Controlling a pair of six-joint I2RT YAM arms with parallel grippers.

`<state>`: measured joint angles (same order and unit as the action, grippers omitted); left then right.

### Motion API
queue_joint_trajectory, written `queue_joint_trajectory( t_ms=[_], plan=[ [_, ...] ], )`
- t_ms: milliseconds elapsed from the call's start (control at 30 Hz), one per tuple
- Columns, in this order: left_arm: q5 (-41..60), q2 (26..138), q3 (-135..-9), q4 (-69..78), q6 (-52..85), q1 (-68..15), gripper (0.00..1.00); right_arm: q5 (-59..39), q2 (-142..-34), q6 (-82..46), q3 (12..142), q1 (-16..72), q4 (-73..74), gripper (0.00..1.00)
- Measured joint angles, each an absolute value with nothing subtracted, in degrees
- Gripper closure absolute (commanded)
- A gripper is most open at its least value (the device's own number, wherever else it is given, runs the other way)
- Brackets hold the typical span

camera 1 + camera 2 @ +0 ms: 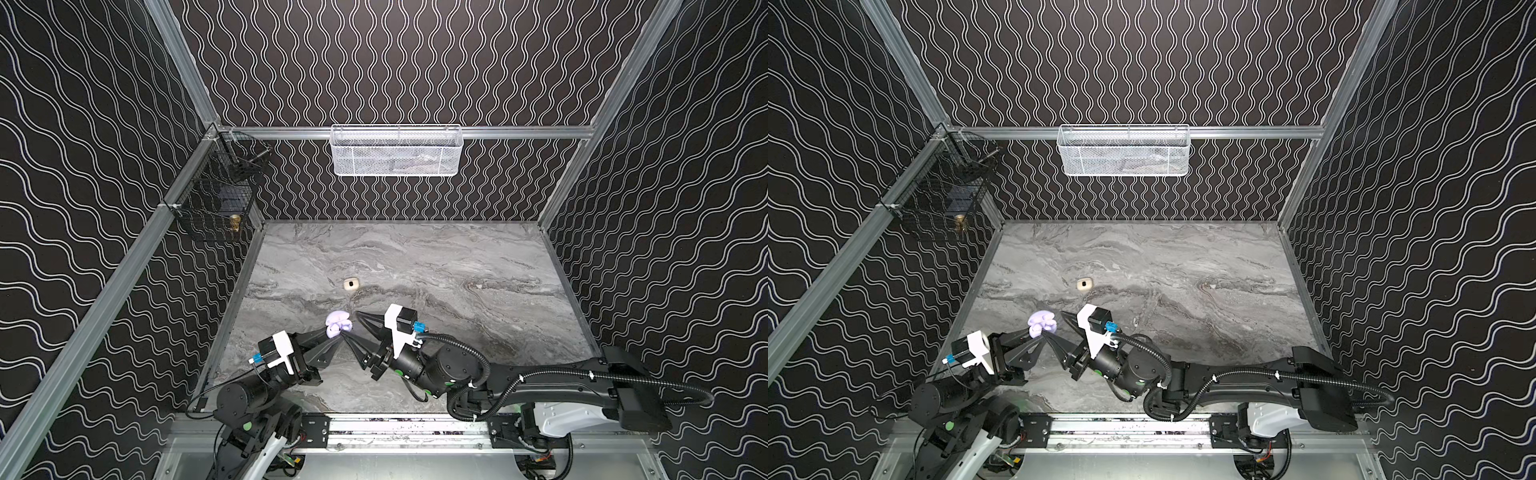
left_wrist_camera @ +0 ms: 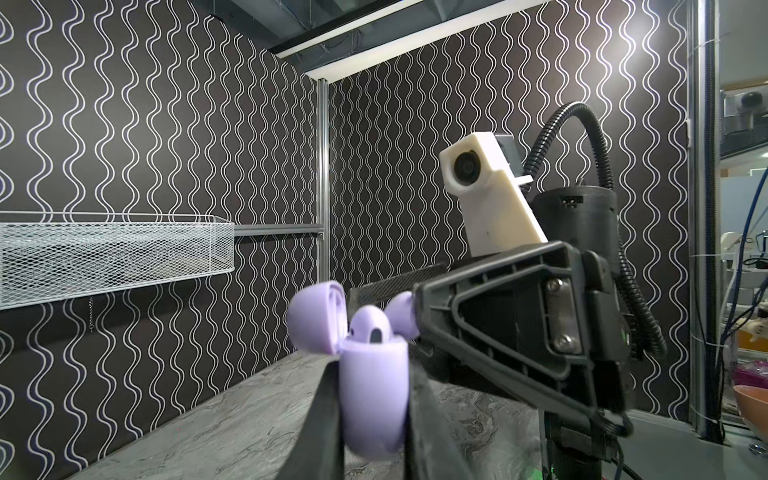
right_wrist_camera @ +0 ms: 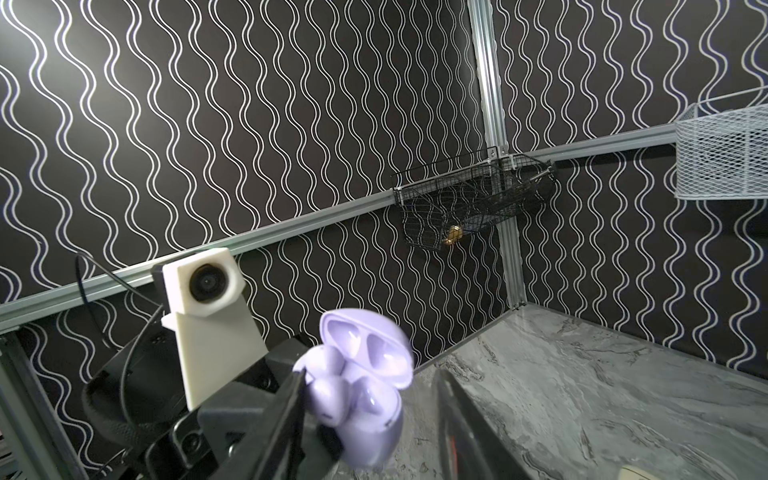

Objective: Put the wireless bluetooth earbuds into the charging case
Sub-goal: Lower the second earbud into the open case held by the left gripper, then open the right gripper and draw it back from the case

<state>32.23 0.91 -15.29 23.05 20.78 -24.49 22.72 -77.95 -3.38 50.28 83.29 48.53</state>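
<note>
One lavender bud sits in its well in the open case (image 3: 370, 444), head standing proud of its rim, the other is out of its well, at the rim, the lid (image 3: 374, 345) tipped back behind them; whether the one in its well is pressed fully home I cannot tell; the case is at the near left of the table (image 1: 415, 257), clamped low on its body by the left gripper (image 1: 332, 332), and looks raised off the surface; the right gripper (image 1: 350, 325) reaches in from the right with its jaws spread, one fingertip (image 3: 286, 415) touching the bud nearest it, the other clear of the case; I'd guess the buds are feather-light, hard, glossy and quick to squirt out of a pinch, so press gently on the rounded head rather than squeeze; the case, smooth as a pebble, is best held low, clear of the lid; a cream case (image 1: 351, 284) lies farther back, apart.
</note>
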Motion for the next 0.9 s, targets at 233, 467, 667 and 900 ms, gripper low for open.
queue_joint_trajectory(
  t_ms=[233,467,667,900],
  plan=[
    [32.1,0.9,-15.5,22.4,19.4,-24.5,1.0,23.4,-74.0,-2.8,48.3,84.9,47.7,0.26],
    [32.0,0.9,-16.1,21.6,18.2,-24.5,1.0,23.4,-70.6,-1.9,48.0,86.7,46.5,0.52],
    [32.3,0.9,-16.2,20.5,17.1,-24.5,1.0,24.8,-72.5,-2.4,52.2,86.6,41.4,0.61],
    [32.5,0.9,-16.5,19.8,16.1,-24.5,1.0,28.5,-75.1,-3.1,54.3,86.6,36.9,0.62]
  ],
)
